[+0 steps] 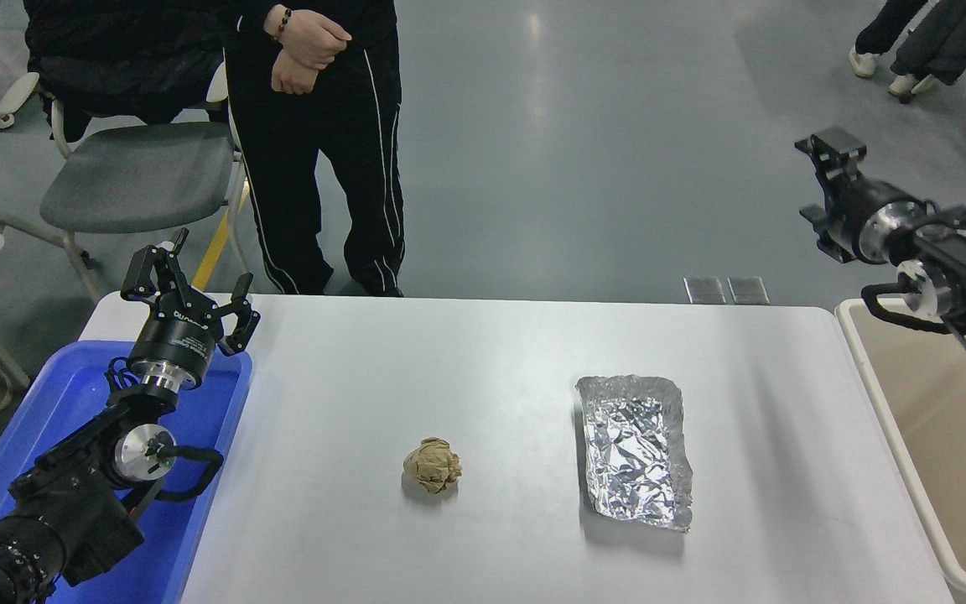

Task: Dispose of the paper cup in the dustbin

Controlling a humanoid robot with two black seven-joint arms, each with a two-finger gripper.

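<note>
The paper cup is not in view anywhere on the table, and what shows of the bin's inside holds no cup. The beige dustbin (859, 352) stands at the table's right end, partly cut off by the picture's edge. My right gripper (818, 180) is raised high above the bin's far corner, pointing up and to the left. It looks open and holds nothing. My left gripper (189, 287) is open and parked over the blue bin at the lower left.
A crumpled brown paper ball (433, 466) lies mid-table. A crumpled foil sheet (636, 449) lies to its right. A blue bin (198, 470) sits at the table's left end. A person (315, 143) stands at the far side beside a grey chair (135, 176).
</note>
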